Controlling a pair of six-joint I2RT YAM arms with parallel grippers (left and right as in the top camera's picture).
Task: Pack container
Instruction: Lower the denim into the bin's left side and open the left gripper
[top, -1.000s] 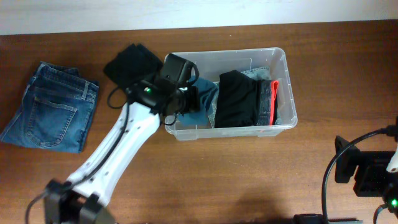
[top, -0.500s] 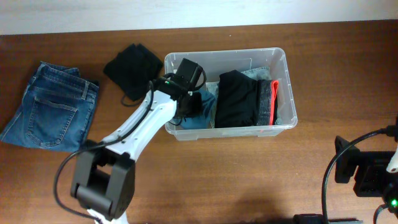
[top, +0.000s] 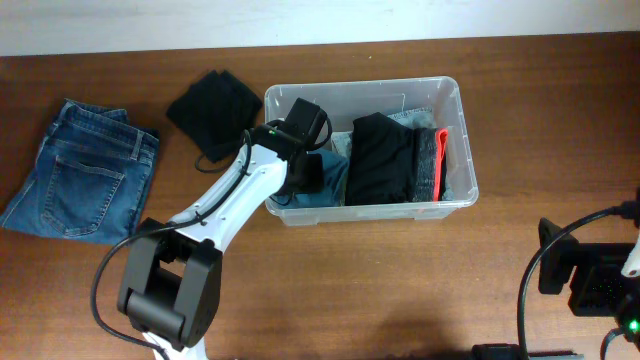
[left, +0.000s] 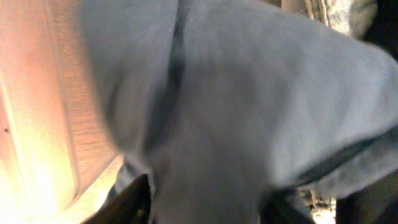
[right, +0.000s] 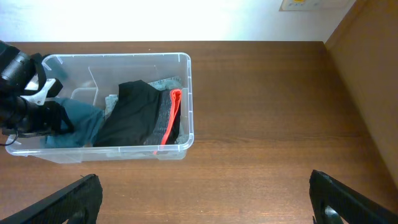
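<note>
Left gripper (top: 306, 176) opens over a blue-grey garment (left: 217, 106) inside the container (top: 360, 84); right gripper (right: 205, 205) gapes wide at the desk's (top: 400, 290) near right corner.

– What fills the view?
– A blue-grey cloth (left: 236, 106), very close and blurred, with a dark fold running down it.
– And at the left?
– The clear wall of the container (left: 25, 155), with the brown table (left: 65, 106) showing through it. The cloth is just beside that wall.
– The gripper (left: 205, 208)?
– Only two dark fingers (left: 134, 199) at the bottom edge, one on each side, with the cloth bulging between them. Whether they pinch it I cannot tell.
– Anything at the right?
– A grey garment (left: 339, 12) in the top corner, and something black (left: 387, 28) at the edge beyond the cloth.
</note>
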